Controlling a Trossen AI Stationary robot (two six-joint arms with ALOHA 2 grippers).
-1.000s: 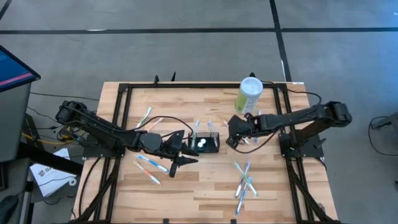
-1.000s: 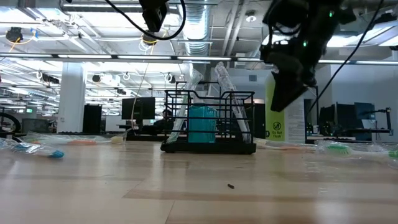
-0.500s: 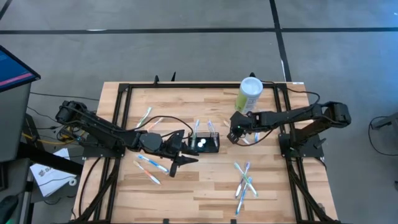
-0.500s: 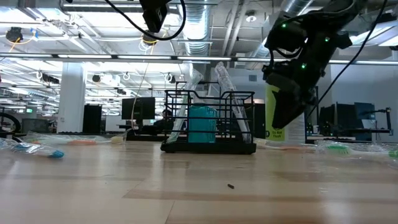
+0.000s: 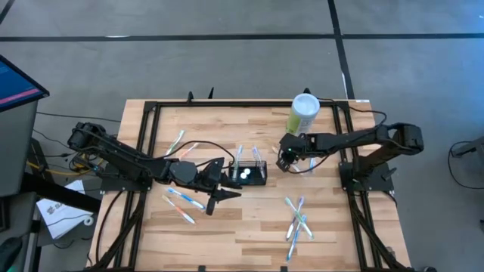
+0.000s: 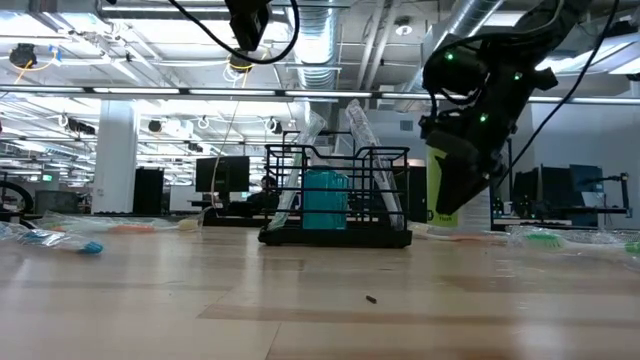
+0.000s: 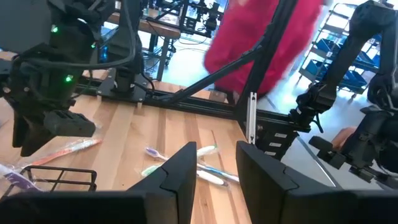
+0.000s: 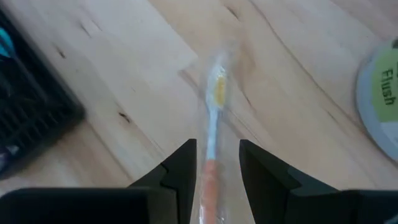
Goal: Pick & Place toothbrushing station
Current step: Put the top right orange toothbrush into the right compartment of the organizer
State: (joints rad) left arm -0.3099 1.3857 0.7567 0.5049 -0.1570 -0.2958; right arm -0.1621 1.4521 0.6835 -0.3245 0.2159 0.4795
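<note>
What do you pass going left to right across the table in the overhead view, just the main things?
Toothbrushes at left → left gripper → black wire caddy → right gripper → green canister

Bare wood is left across the near middle of the desk (image 5: 242, 227), between two scatters of wrapped toothbrushes: one at the near left (image 5: 181, 202), one at the near right (image 5: 297, 219). The centre is occupied by the black wire caddy (image 5: 249, 174), with brushes standing up out of it. Its left side is blocked by the left pincer (image 5: 221, 193), held high just beside it with its jaws parted. A narrow lane remains on the caddy's right, bounded by the right pincer (image 5: 284, 160), lowered with jaws parted astride an orange-handled toothbrush (image 8: 211, 134). The far right corner is taken by a green canister (image 5: 304, 115).
</note>
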